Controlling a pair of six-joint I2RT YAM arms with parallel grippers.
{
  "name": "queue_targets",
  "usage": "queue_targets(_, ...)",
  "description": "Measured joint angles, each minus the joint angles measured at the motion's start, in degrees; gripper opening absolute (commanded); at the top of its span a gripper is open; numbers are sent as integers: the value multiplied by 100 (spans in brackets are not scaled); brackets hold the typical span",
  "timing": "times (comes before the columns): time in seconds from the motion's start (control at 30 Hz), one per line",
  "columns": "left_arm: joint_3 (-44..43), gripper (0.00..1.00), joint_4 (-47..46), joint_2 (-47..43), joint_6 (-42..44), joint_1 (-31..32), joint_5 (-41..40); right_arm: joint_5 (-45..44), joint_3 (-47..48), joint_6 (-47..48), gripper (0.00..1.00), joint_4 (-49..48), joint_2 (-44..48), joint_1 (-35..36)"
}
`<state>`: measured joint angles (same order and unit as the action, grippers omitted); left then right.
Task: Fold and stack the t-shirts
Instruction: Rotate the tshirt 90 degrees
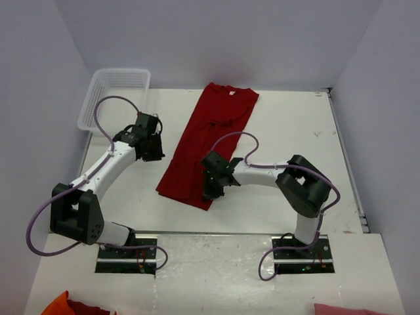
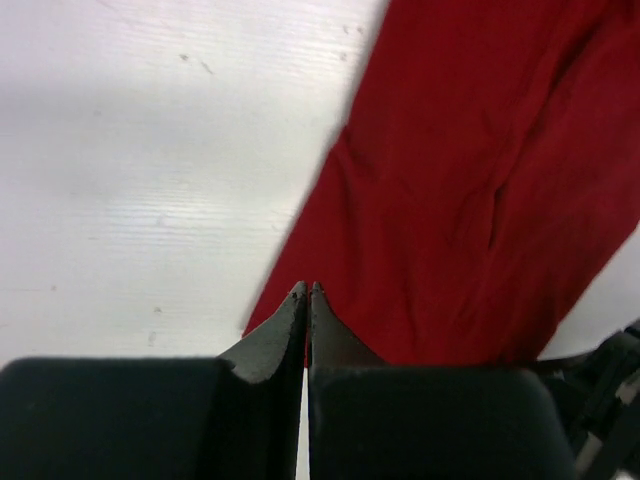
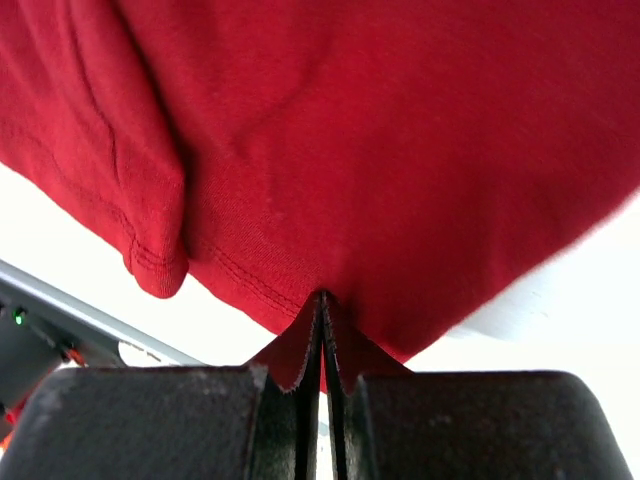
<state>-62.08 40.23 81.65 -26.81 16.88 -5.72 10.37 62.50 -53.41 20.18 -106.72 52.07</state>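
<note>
Shirt: dark red short-sleeved cloth t-shirt (image 1: 210, 141), folded lengthwise, flat on white table (image 1: 289, 131)
Left gripper (image 2: 307, 290): clenched, empty, at shirt's left edge
Right gripper (image 3: 322, 298): clenched, tips at hem; grasp unclear

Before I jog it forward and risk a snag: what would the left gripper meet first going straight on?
Most likely the t-shirt: the left gripper, shut, points at its side edge, with table beyond. It is well above the cloth.
</note>
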Motion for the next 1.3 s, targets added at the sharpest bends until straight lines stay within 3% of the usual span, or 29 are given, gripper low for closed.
queue_targets(0.23,693,0,-330,-271,-9,136,752,-369,-472,-323,0,-15,396,-199)
queue_targets(0.43,1231,0,-444,-291,-170,828,883,-382,-964,-341,0,-90,798,-796)
queue_targets(0.57,1233,0,-588,-280,-269,1252,903,-542,-1292,-354,0,-131,1104,-1010)
queue_targets(0.8,1233,0,-756,-166,-319,1388,1003,-776,-2166,-584,0,-496,1880,-992)
queue_targets(1.03,638,0,-791,411,-293,1438,1064,-990,-2959,-1095,0,-522,2743,-625)
queue_targets(1.3,293,0,-953,713,-201,1764,1290,-1209,-3241,-1394,0,-474,3119,-304)
